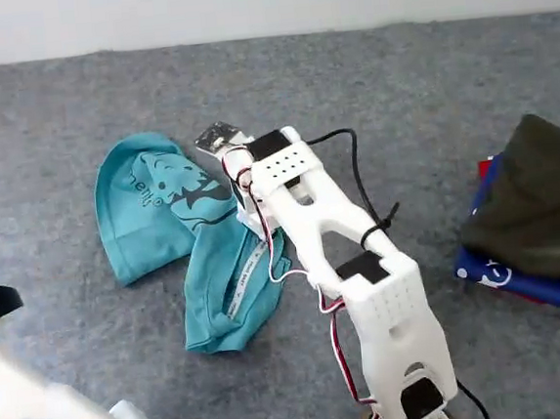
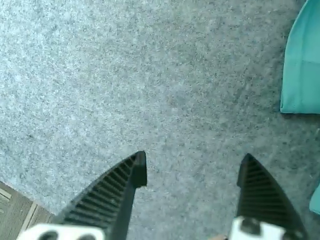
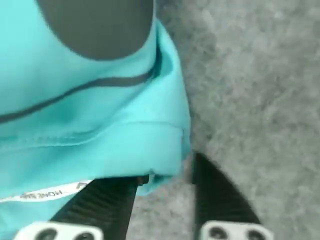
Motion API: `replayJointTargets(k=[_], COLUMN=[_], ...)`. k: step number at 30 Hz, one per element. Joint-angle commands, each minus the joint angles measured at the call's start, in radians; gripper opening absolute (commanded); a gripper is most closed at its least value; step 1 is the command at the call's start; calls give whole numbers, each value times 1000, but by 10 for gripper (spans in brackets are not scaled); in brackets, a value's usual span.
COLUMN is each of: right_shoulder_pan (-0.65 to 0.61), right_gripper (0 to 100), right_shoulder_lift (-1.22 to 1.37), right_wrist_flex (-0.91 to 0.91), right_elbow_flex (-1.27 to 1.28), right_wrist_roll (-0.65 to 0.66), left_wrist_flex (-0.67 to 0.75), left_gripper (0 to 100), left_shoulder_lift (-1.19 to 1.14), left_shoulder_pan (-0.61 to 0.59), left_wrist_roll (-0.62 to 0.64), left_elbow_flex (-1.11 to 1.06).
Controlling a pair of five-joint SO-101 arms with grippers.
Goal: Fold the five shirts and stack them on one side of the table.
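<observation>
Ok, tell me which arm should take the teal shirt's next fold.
Right. The right pincer is open at the hem of the teal shirt. The left pincer hangs open over bare grey carpet, with the shirt off to one side.

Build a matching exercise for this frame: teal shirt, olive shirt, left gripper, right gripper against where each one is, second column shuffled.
Things:
1. teal shirt
2. olive shirt
3. left gripper
4. right gripper

Places:
A. on top of the blue shirt, at the right edge of the high view
B. open over bare grey table cover
C. lying rumpled and unfolded, mid-table
D. open at the teal shirt's hem

Pairs: 1-C, 2-A, 3-B, 4-D.
</observation>
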State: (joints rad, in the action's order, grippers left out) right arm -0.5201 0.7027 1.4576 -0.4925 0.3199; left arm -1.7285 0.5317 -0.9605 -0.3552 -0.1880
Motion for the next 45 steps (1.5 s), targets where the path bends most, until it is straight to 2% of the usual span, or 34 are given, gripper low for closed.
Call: replayJointTargets(k=[1,4,8,11,14,20,23,26,29,33,41,45], right_shoulder_pan=[24,85,229,337,421,518,542,558,568,585,591,608], right_gripper=[24,14,11,11,11,11,14,64,122,132,133,136], right_shoulder_lift=[15,24,31,59,113,225,275,320,331,331,331,335], right_wrist_flex=[79,116,102,27,-71,-239,-255,-243,-219,-157,246,329], right_elbow_flex=[-115,-180,-307,-399,-494,-738,-835,-876,-890,-925,-1195,-1181], right_wrist_roll=[110,170,299,420,486,453,407,404,404,404,344,342], left_wrist_flex=[12,12,12,12,12,9,8,6,6,6,11,12], left_gripper=[294,294,294,294,294,294,294,294,294,294,294,294], left_shoulder_lift=[21,21,21,21,21,21,21,21,23,23,23,23], left_shoulder_pan=[-3,-3,-3,-2,-2,-2,-2,-2,-2,-2,-2,0], left_wrist_roll=[-2,-2,-2,-2,-2,-2,-2,-2,-3,-5,-5,-5], left_elbow_flex=[4,4,4,4,4,4,4,4,4,4,4,4])
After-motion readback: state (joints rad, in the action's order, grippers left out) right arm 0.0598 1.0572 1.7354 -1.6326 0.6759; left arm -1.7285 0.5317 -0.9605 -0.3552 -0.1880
